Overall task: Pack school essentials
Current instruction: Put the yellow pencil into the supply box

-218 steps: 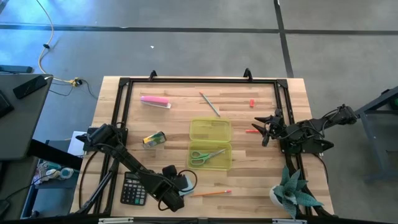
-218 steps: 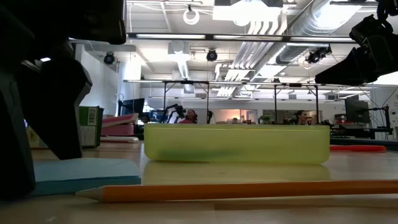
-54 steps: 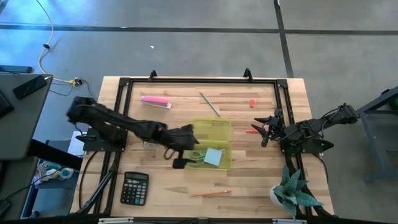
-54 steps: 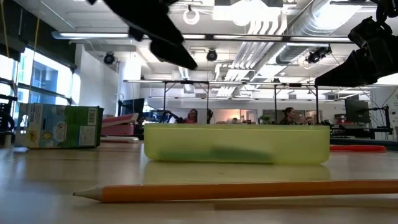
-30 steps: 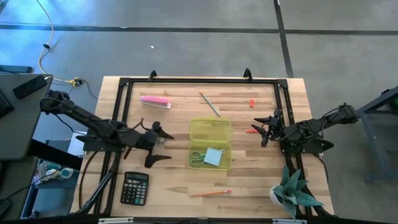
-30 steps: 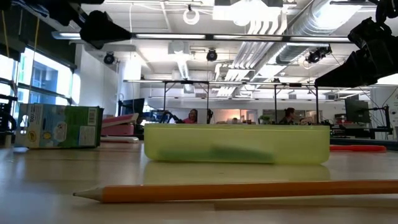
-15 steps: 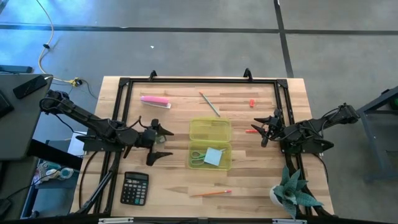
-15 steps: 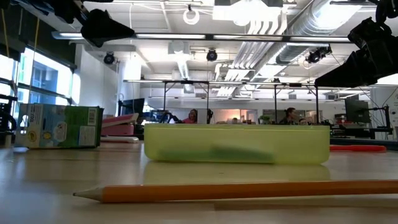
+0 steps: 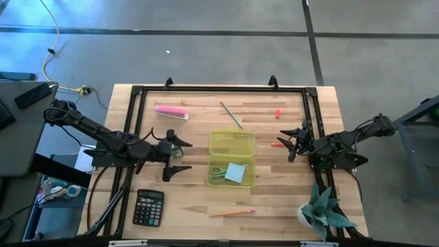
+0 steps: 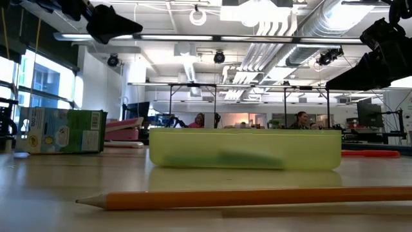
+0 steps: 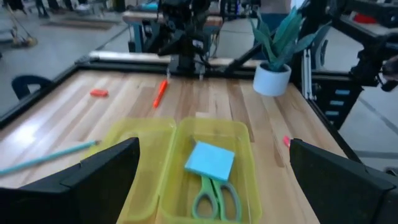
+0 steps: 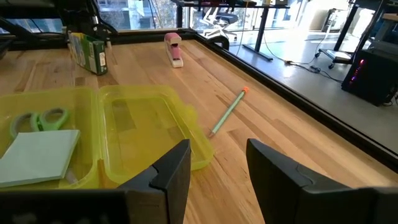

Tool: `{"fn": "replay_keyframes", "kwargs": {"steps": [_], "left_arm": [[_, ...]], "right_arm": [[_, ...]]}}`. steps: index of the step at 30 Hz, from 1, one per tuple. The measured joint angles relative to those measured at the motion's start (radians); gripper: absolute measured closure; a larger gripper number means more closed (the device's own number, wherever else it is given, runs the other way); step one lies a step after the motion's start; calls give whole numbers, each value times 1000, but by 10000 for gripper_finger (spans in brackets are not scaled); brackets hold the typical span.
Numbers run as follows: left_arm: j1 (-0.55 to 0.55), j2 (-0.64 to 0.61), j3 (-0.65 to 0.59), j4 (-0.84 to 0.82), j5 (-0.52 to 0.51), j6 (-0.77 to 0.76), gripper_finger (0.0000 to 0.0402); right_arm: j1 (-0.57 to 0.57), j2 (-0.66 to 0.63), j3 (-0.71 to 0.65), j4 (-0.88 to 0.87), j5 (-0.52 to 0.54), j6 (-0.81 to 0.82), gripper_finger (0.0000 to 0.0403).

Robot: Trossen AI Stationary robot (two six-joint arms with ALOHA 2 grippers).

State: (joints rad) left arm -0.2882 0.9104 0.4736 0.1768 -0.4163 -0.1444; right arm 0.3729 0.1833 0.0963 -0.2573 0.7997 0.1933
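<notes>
The open yellow-green case (image 9: 232,158) lies mid-table. Its near half holds the green-handled scissors (image 9: 219,171) and the light-blue note pad (image 9: 235,172), also seen as the note pad (image 11: 209,160) and scissors (image 11: 215,198) in the left wrist view. My left gripper (image 9: 182,156) hovers wide open left of the case, above the crayon box (image 10: 61,131). The orange pencil (image 9: 233,213) lies near the front edge, the greenish pencil (image 9: 231,114) and the red piece (image 9: 278,113) toward the far edge. My right gripper (image 9: 291,144) waits open, right of the case.
A calculator (image 9: 147,207) sits near the front left, a pink item (image 9: 171,111) at the far left, a potted plant (image 9: 322,213) at the front right. A red-orange marker (image 9: 277,144) lies by my right gripper. A black frame (image 9: 219,88) rims the table.
My left gripper drew back from over the case toward the table's left, leaving the note pad in the near half on the scissors. In the last second it crept slightly back toward the case and stayed wide open.
</notes>
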Motion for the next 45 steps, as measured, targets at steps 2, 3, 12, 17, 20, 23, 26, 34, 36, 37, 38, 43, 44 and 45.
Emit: {"fn": "replay_keyframes", "kwargs": {"steps": [2, 3, 12, 17, 20, 23, 26, 34, 36, 37, 38, 43, 44, 45], "left_arm": [[0, 0, 0, 15, 0, 14, 2], [0, 0, 0, 15, 0, 16, 2], [0, 0, 0, 14, 2, 15, 2], [0, 0, 0, 14, 3, 14, 2], [0, 0, 0, 14, 3, 13, 2], [0, 0, 0, 14, 2, 1, 2], [0, 0, 0, 13, 2, -4, 2], [0, 0, 1, 13, 1, -12, 2], [0, 0, 1, 13, 1, -12, 2], [0, 0, 1, 13, 1, -13, 2], [0, 0, 1, 13, 1, -13, 2], [0, 0, 1, 13, 1, -13, 2], [0, 0, 1, 13, 1, -13, 2], [0, 0, 1, 13, 1, -13, 2]], "right_arm": [[0, 0, 0, 35, -23, 54, 256], [0, 0, 0, 65, -24, 76, 256], [0, 0, 0, 331, -52, 86, 256], [1, 7, 25, 431, -210, 35, 256], [1, 41, 87, 378, -251, 32, 256], [1, 118, 169, 268, -286, 47, 256], [1, 229, 265, 141, -331, 109, 256], [76, 613, 448, -126, -415, 304, 256], [114, 699, 491, -154, -435, 330, 257], [132, 739, 516, -172, -436, 346, 256], [151, 778, 543, -188, -434, 366, 256], [235, 970, 674, -284, -432, 419, 257], [252, 1008, 703, -303, -432, 425, 257], [268, 1045, 732, -320, -432, 432, 256]]}}
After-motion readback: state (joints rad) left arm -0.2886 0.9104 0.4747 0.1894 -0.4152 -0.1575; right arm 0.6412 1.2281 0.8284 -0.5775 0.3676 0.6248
